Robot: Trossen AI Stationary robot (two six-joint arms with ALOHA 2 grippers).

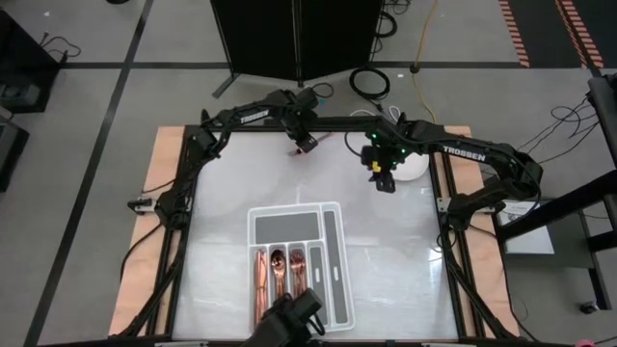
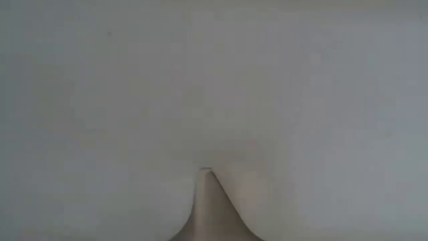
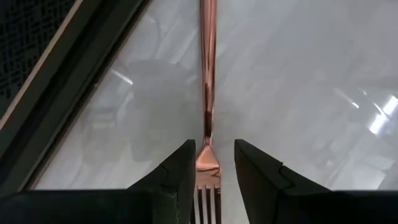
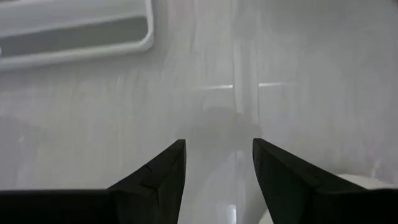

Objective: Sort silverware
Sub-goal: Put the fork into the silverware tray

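A copper fork [image 3: 208,93] lies on the table near its far edge, handle pointing away from my left gripper [image 3: 215,165]. That gripper is open and low over the fork, one finger on each side of the neck just behind the tines [image 3: 208,199]. From above, it [image 1: 307,143] sits at the far middle of the table. My right gripper [image 4: 217,163] is open and holds nothing, above bare table beside the round white plate [image 1: 413,170]. More copper silverware [image 1: 277,273] lies in the compartments of the white tray [image 1: 333,253]. My left gripper comes down on the fork from above, with its fingers [image 3: 184,168] standing either side of the fork's neck [image 3: 206,158] and set across it. The fork lies flat on the table. I cannot tell whether a finger touches it.
The black frame rail [image 3: 74,93] runs close beside the fork along the table's far edge. The tray's corner [image 4: 93,34] and the plate's rim [image 4: 364,183] show in the right wrist view. The low view is filled by a blank white surface [image 2: 214,87]. A dark camera mount [image 1: 294,316] sits at the near edge.
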